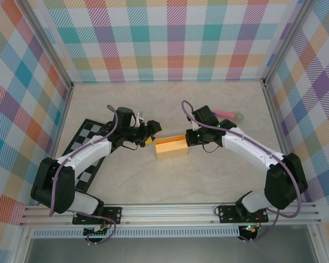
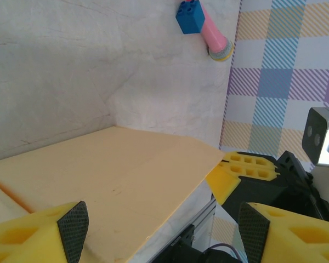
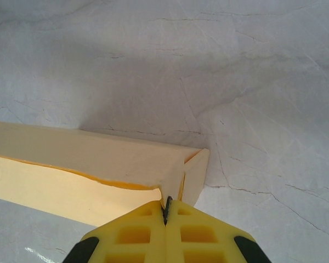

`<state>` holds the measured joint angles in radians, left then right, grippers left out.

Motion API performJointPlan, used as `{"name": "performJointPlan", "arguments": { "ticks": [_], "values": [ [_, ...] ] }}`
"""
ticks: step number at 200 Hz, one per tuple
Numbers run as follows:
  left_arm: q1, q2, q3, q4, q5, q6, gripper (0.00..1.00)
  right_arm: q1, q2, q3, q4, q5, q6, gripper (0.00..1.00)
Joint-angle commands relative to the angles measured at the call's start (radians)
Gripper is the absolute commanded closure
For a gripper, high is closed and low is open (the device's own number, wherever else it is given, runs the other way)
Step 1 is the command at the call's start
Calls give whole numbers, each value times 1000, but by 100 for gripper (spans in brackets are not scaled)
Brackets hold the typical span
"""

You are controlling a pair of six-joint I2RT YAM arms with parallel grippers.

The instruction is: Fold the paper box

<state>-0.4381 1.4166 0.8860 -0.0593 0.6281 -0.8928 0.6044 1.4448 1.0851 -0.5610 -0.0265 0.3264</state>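
The paper box (image 1: 171,148) is a partly raised yellow-orange card shape in the middle of the table. My right gripper (image 1: 189,138) is at its right end. In the right wrist view this gripper (image 3: 166,211) is shut on the upper edge of the box's end wall, beside a folded corner flap (image 3: 194,172). My left gripper (image 1: 151,134) is at the box's left end. In the left wrist view it (image 2: 164,227) stands open, and a flat card panel (image 2: 115,181) lies between and just beyond its fingers (image 2: 74,222). Nothing is pinched there.
A black-and-white checkered board (image 1: 79,150) lies under the left arm. A pink toy microphone with a blue toy brick beside it lies behind the right arm, near the back right; in the left wrist view the microphone (image 2: 205,30) is near the checked wall. Checked walls surround the table.
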Motion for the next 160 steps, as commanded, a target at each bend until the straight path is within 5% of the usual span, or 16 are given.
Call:
{"name": "performJointPlan", "arguments": {
  "ticks": [1,84,160],
  "values": [
    [-16,9,-12,30,50,-31,25,8,13,32,-7,-9,12,100],
    [41,-14,60,-207,9,147,20,8,14,33,-17,10,20,100],
    [25,-12,49,-114,94,30,19,8,31,43,-16,-1,26,100]
  ]
}}
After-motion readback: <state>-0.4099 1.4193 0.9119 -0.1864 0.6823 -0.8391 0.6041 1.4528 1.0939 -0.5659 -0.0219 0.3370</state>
